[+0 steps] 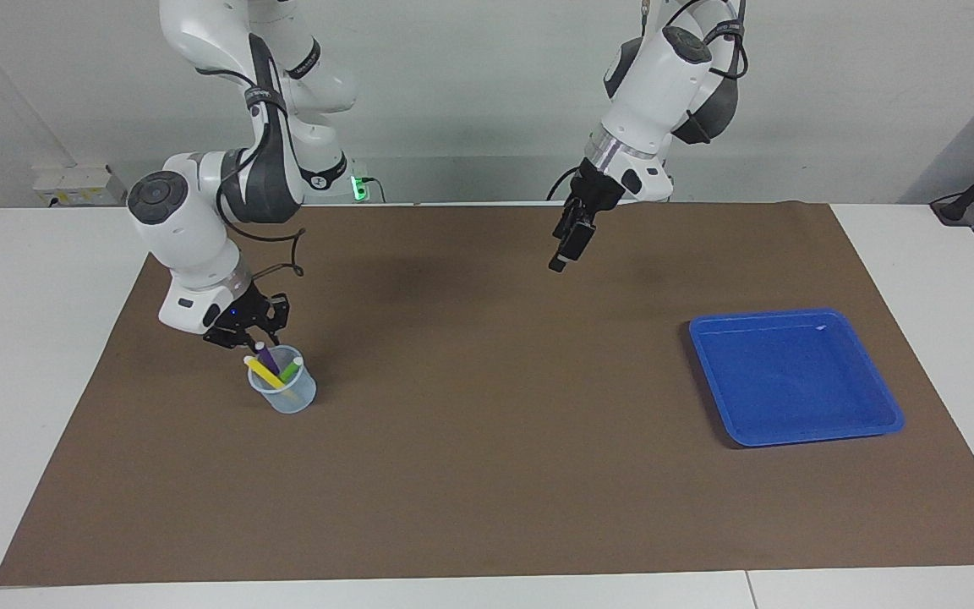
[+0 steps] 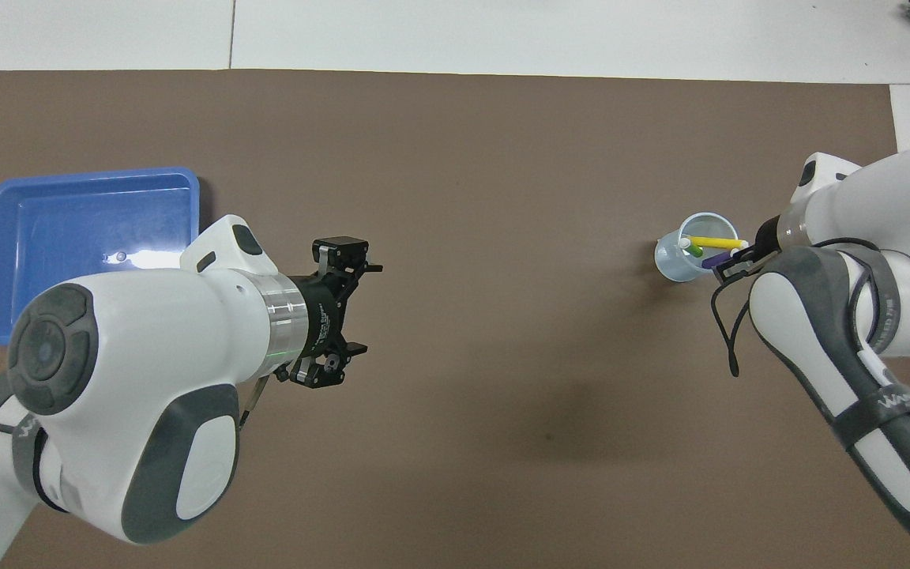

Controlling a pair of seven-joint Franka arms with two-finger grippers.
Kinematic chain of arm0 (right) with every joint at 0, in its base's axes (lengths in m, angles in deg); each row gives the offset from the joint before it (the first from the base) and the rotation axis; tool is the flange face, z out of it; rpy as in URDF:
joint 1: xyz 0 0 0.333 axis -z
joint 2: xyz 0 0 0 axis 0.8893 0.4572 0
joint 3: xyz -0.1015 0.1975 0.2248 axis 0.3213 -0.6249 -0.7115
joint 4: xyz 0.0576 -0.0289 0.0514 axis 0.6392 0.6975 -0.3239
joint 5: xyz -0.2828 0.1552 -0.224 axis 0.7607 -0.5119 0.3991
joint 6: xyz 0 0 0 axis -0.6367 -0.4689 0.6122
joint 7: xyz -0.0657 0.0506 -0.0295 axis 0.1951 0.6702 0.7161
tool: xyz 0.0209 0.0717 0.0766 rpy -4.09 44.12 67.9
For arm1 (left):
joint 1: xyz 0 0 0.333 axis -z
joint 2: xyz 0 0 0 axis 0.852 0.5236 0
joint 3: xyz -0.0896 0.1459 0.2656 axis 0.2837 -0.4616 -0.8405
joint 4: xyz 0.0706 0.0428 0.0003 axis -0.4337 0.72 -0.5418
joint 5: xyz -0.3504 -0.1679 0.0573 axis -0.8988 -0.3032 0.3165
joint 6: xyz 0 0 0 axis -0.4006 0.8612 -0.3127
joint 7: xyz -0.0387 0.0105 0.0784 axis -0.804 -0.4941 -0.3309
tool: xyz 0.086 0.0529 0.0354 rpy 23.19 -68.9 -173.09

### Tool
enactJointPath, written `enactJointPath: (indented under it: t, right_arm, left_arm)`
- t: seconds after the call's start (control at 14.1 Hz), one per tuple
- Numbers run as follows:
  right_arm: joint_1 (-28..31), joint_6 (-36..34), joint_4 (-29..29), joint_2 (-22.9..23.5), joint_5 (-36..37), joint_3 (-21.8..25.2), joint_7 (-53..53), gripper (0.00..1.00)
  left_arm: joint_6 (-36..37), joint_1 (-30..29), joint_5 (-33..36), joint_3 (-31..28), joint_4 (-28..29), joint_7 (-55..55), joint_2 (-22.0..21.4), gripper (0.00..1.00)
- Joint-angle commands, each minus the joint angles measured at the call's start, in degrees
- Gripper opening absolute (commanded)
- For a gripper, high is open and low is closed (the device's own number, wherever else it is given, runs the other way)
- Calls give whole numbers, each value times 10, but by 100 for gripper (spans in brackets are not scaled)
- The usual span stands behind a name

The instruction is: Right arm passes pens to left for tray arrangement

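Three pens stand tilted in a small translucent cup (image 1: 288, 397) (image 2: 672, 267) toward the right arm's end of the table: purple (image 1: 266, 356) (image 2: 714, 258), green (image 1: 291, 369) (image 2: 693, 250) and yellow (image 1: 262, 370) (image 2: 712, 242). My right gripper (image 1: 248, 338) (image 2: 731, 265) hangs low at the purple pen's pale top, just over the cup's rim. Whether it grips the pen does not show. The blue tray (image 1: 791, 376) (image 2: 68, 221) lies bare toward the left arm's end. My left gripper (image 1: 567, 249) (image 2: 364, 308) waits open in the air over the mat's middle.
A brown mat (image 1: 487, 474) covers most of the white table. A black cable (image 2: 727, 340) loops from the right arm's wrist beside the cup. A box with a green light (image 1: 358, 188) stands at the robots' edge.
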Motion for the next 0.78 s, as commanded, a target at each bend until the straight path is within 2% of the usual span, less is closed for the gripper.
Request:
enactJointPath:
  t: [0.0, 0.36, 0.71]
  right_arm:
    - [9, -11, -3, 2, 13, -4, 12, 32]
    - [16, -11, -3, 2, 14, -4, 12, 26]
    - [16, -5, -6, 3, 14, -5, 12, 27]
  left_arm:
    - [-13, 9, -11, -7, 22, 3, -18, 100]
    - [-13, 10, -11, -7, 24, 3, -18, 100]
    - [-13, 10, -11, -7, 24, 2, -18, 100]
